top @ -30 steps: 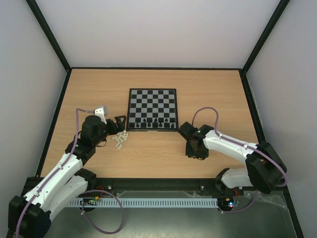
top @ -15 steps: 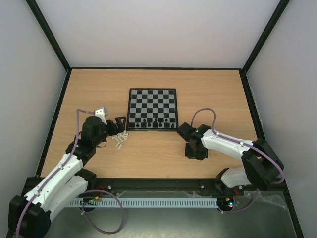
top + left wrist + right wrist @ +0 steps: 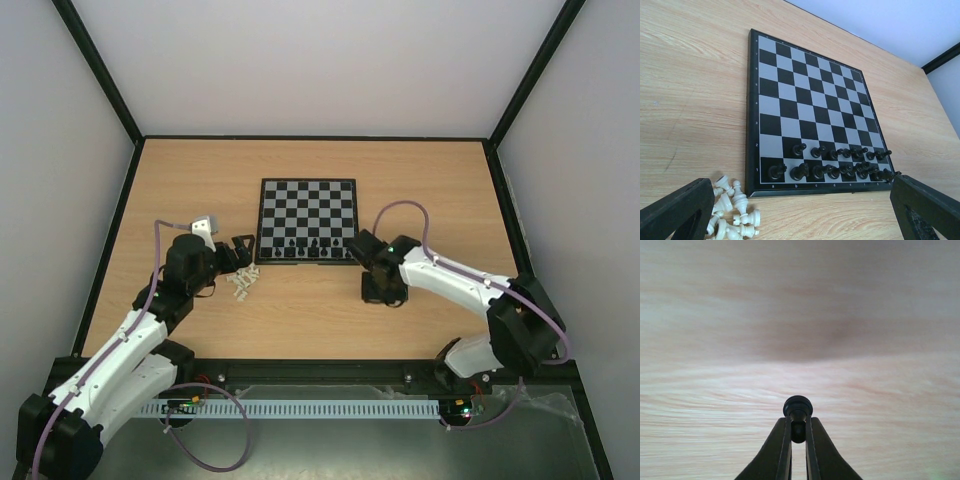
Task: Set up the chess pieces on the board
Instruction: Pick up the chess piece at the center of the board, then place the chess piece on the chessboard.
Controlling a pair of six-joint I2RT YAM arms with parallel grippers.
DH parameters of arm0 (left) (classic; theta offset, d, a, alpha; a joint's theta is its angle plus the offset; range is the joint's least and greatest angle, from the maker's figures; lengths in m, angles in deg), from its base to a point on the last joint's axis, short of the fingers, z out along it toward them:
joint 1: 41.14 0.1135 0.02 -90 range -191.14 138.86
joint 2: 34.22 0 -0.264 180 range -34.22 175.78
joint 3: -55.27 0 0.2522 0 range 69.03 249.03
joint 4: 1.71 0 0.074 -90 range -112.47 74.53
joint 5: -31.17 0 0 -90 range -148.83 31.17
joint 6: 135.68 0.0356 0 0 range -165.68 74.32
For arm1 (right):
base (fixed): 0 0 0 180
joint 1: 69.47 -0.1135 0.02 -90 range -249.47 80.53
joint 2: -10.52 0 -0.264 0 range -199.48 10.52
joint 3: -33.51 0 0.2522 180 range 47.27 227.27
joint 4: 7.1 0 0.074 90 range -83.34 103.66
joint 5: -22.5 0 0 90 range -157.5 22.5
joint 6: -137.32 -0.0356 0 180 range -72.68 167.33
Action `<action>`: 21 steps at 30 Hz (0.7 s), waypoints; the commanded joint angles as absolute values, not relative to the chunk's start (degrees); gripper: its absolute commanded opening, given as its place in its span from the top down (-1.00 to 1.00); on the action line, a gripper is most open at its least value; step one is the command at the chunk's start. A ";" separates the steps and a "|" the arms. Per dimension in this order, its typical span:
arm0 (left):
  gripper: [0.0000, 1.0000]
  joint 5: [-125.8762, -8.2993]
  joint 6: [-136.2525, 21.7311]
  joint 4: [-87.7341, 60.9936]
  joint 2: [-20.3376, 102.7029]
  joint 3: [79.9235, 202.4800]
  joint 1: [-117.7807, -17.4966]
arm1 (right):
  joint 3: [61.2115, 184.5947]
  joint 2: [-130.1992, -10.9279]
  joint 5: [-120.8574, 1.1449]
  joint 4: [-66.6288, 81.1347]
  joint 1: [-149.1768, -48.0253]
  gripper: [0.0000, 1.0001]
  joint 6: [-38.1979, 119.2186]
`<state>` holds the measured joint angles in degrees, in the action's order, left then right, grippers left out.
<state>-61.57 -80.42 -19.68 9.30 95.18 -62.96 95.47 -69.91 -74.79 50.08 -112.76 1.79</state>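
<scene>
Fingers [image 3: 781,445] of right gripper [image 3: 798,426] pinched on black piece [image 3: 798,406] above table [image 3: 790,315]; left gripper [image 3: 800,187] wide open beside white pieces [image 3: 732,215].

Top external: high, behind arm bases [image 3: 170,358], looking down and forward over whole table [image 3: 200,180]. Left wrist: well above table, angled down, facing across board [image 3: 805,100]; shares board and white pieces [image 3: 732,215] with top. Right wrist: very close, facing bare wood, black piece [image 3: 798,407] at bottom

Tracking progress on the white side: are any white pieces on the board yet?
No, the board holds only black pieces in its two nearest rows, while the white pieces lie heaped on the table beside it.
</scene>
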 commanded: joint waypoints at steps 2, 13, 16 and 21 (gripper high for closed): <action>-0.99 -59.78 -80.29 -20.14 8.48 95.77 -62.67 | 111.02 -74.88 -76.31 55.32 -114.64 0.97 5.57; -0.99 -57.46 -80.15 -24.48 5.17 98.02 -62.65 | 150.17 -102.69 -72.63 57.61 -117.30 0.97 16.19; -0.99 -57.39 -80.06 -26.05 4.00 98.67 -62.67 | 159.81 -108.60 -70.35 58.07 -117.46 0.97 18.27; -0.99 -56.97 -80.06 -27.79 1.62 99.12 -62.67 | 172.36 -117.27 -66.62 59.61 -117.70 0.97 21.25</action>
